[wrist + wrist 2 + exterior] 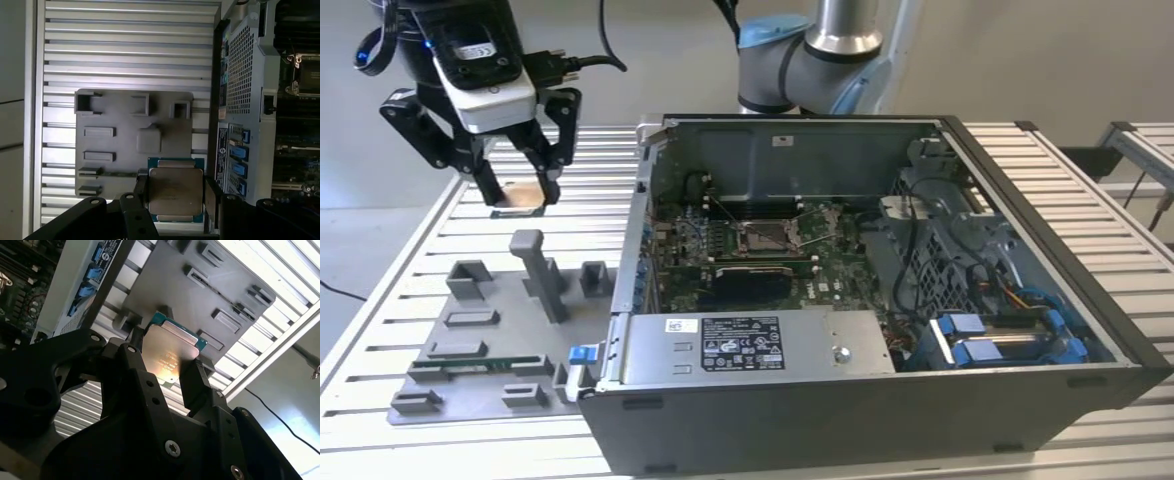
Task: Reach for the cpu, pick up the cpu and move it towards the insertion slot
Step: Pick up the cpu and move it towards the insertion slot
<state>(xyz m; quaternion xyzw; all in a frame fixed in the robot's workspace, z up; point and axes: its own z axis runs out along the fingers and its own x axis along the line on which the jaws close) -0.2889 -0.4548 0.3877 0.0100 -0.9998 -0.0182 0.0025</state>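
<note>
The cpu, a thin square chip with a pale metal face, hangs above the slatted table at the exterior view's left, clear of the grey fixture plate. My gripper is shut on it, one black finger on each side edge. Both wrist views show the cpu clamped between the fingers, with the fixture plate beneath. The insertion slot, a silver-framed square socket, sits on the motherboard inside the open case, well toward the exterior view's right of the gripper. It also appears in the first wrist view.
The open computer case has tall walls around the motherboard, with a power supply along its near side and cables and blue clips at the right. On the fixture plate stand grey posts and a green memory stick.
</note>
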